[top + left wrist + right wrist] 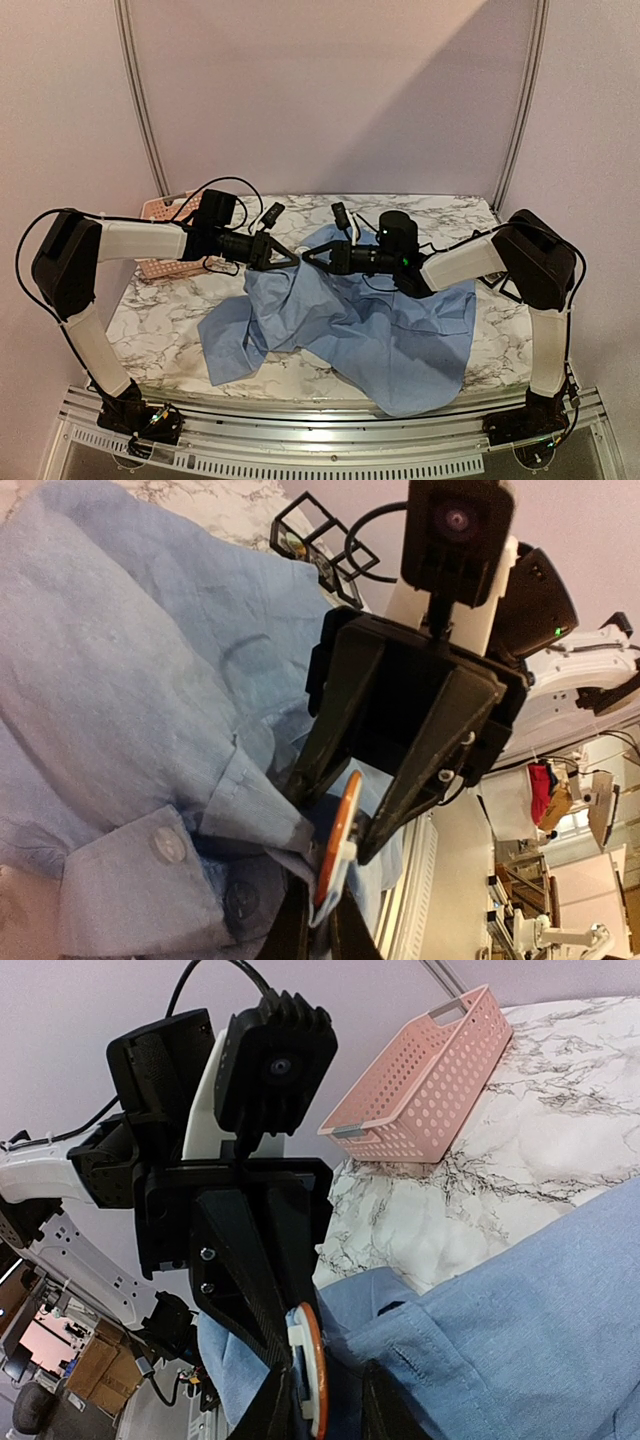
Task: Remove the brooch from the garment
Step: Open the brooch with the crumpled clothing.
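The garment (pixel 380 330), a light blue shirt, lies crumpled on the marble table (pixel 165 325). One fold of it is lifted between my two grippers. The brooch (pixel 340 830) is a flat orange disc with a white back, seen edge-on and pinned to that fold. My left gripper (pixel 292 256) is shut on the cloth right under the brooch (pixel 318 1370). My right gripper (pixel 325 1400) faces it with a finger on each side of the disc, the jaws narrow and a gap still on the orange side. The top view shows the brooch's pale edge between the fingertips.
A pink plastic basket (pixel 430 1080) stands at the table's back left, behind the left arm (pixel 140 240). The shirt (pixel 540 1310) spreads toward the front right and hangs over the table's near edge (pixel 420 400). Bare marble shows at the front left.
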Action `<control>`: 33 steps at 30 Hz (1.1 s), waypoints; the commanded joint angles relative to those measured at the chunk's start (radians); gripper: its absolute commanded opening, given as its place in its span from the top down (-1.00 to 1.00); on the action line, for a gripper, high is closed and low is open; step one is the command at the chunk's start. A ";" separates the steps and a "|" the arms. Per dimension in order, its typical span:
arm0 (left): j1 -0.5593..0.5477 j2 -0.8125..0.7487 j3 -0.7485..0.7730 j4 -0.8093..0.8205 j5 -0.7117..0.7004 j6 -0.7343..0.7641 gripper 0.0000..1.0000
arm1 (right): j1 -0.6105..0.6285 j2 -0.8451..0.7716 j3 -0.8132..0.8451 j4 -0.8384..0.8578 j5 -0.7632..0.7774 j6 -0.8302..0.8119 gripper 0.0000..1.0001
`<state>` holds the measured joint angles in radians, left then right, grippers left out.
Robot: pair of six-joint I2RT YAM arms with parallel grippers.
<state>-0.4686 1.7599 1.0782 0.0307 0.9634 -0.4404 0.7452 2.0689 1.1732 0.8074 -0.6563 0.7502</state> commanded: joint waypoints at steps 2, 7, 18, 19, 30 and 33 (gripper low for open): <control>-0.004 -0.040 0.021 -0.007 0.003 0.015 1.00 | -0.004 0.026 0.023 -0.033 0.015 0.000 0.63; -0.004 -0.041 0.020 -0.007 0.003 0.017 1.00 | -0.002 0.035 0.038 -0.058 0.022 0.009 0.76; -0.005 -0.048 0.017 -0.004 0.000 0.021 1.00 | -0.003 0.066 0.082 -0.148 0.064 0.022 0.90; -0.006 -0.048 0.017 -0.004 0.001 0.021 1.00 | -0.003 0.068 0.085 -0.150 0.063 0.028 0.91; -0.006 -0.054 0.016 -0.004 0.000 0.025 1.00 | -0.002 0.103 0.149 -0.283 0.093 0.034 0.99; -0.005 -0.056 0.014 -0.003 0.000 0.026 1.00 | -0.002 0.106 0.153 -0.303 0.112 0.037 1.00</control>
<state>-0.4511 1.7599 1.0782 0.0074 0.8879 -0.4351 0.7456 2.1181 1.3056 0.6250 -0.6445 0.7811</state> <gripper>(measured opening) 0.061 0.049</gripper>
